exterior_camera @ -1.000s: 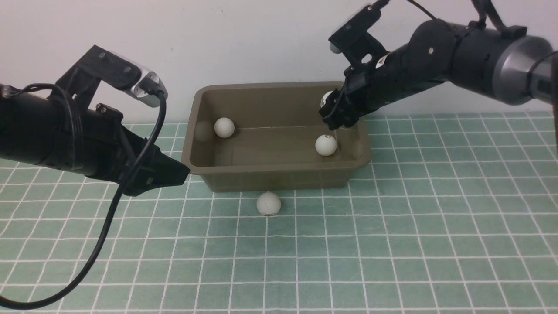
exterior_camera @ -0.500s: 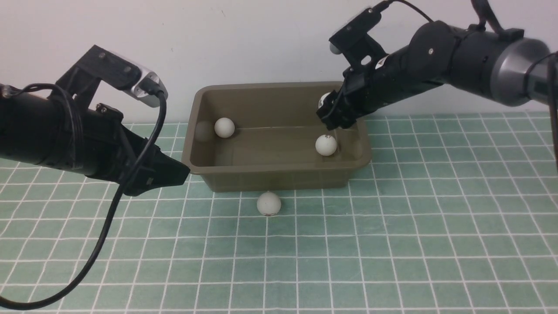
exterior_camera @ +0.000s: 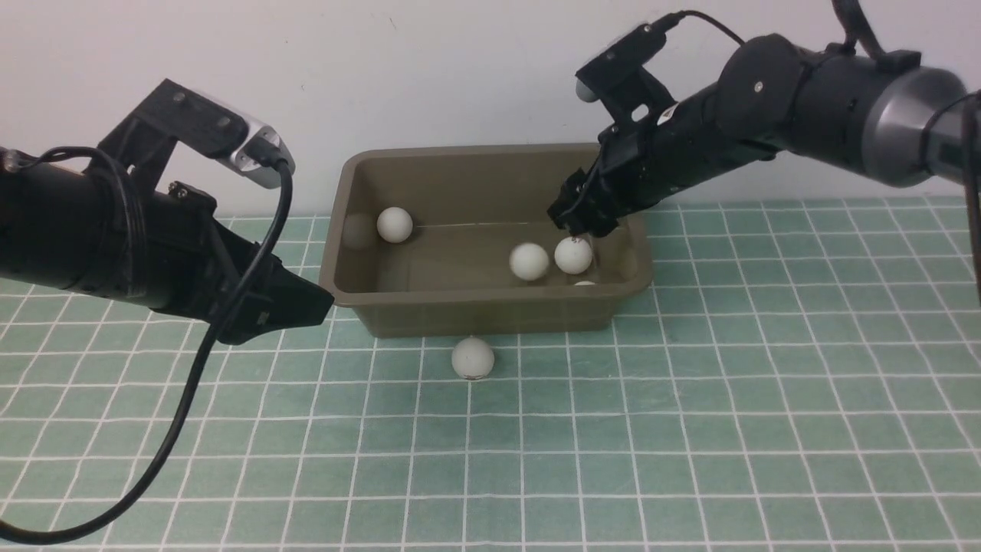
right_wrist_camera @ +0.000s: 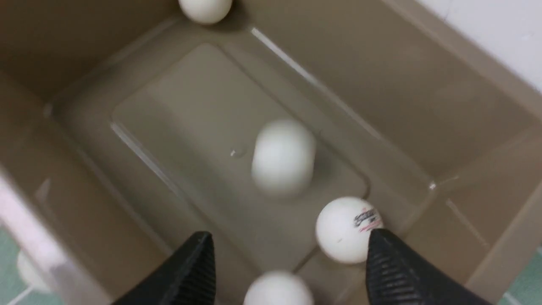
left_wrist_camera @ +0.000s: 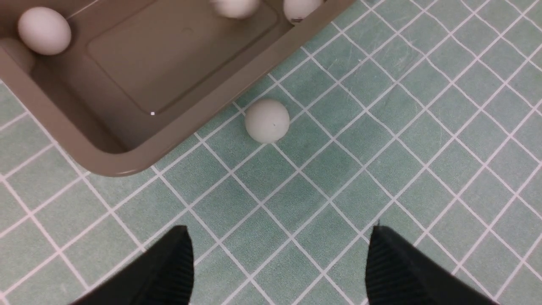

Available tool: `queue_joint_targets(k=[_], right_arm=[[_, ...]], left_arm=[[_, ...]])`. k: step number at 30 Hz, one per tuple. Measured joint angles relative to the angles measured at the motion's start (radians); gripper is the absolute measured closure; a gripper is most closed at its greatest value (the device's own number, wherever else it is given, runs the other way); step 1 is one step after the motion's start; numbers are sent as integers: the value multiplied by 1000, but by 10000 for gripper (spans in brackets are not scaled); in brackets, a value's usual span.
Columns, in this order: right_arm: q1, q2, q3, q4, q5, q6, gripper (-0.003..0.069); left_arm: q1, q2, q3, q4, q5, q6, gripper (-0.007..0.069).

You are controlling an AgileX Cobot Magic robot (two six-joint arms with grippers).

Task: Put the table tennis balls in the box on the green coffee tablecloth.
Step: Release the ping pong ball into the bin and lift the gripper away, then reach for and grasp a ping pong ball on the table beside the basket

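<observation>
As I judge it, the task is nearly finished: four of the five table tennis balls lie in the box point(exterior_camera: 490, 310) and one is outside it.

By count there are five balls, one box, one cloth and two grippers.

- **Inside the box:**
  - The left-end ball point(exterior_camera: 395, 225) rests by the far wall.
  - The blurred ball point(exterior_camera: 529, 261) and the printed ball point(exterior_camera: 573, 255) sit close together towards the right end.
  - The half-hidden ball point(exterior_camera: 584, 284) shows only its top over the near wall.
  - The blurred one is smeared in the right wrist view, so it is probably rolling.
- **Outside the box:** the last ball point(exterior_camera: 472, 358) lies on the green coffee tablecloth point(exterior_camera: 690, 429), just beside the middle of the box's near wall.

The right gripper point(exterior_camera: 579, 221) hangs over the right end of the box with its jaws wide apart and holds nothing. The left gripper point(exterior_camera: 306, 303) is near the box's near left corner, also spread wide and empty. In its wrist view the last ball lies ahead of it, well apart.

What is left is to pick up this one ball and drop it in. The left gripper seems better placed for that.
</observation>
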Motion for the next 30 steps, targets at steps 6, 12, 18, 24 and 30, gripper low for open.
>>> queue_joint_targets(k=[6, 12, 18, 24, 30], right_arm=[[0, 0, 0, -8, 32, -5, 215], [0, -71, 0, -15, -59, -7, 215], [0, -217, 0, -14, -95, -7, 215], [-23, -387, 0, -42, -43, 3, 215], [-103, -505, 0, -166, 6, 124, 215]], left_arm=[[0, 0, 0, 0, 0, 0, 135], [0, 0, 0, -1, 0, 0, 135], [0, 0, 0, -5, -13, 16, 135], [0, 0, 0, -7, -27, 17, 135], [0, 0, 0, -23, -30, 17, 135]])
